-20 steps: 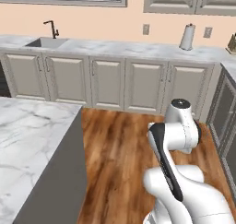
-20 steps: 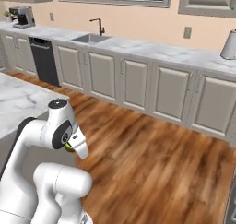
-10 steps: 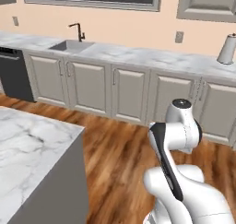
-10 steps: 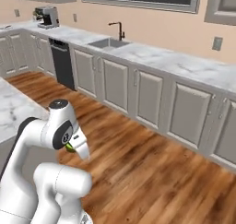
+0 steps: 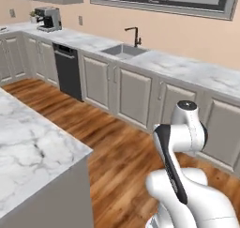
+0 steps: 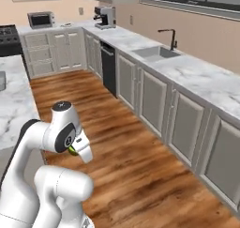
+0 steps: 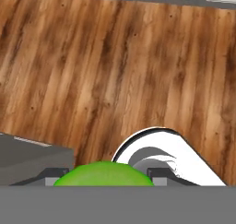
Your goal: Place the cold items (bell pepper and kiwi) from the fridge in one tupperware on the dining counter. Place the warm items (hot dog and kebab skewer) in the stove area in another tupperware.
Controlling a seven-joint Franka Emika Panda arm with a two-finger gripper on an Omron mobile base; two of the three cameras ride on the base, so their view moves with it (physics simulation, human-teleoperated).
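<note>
Between the end effector [image 7: 104, 173] fingertips sits a round, bright-green bell pepper [image 7: 104, 174].

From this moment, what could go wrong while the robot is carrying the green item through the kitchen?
1. The gripper is shut on a rounded green item, probably the bell pepper; a round shape may slip out and fall to the wood floor.
2. The arm is folded low beside the marble counter; driving near its corner could knock the arm or the load.
</note>
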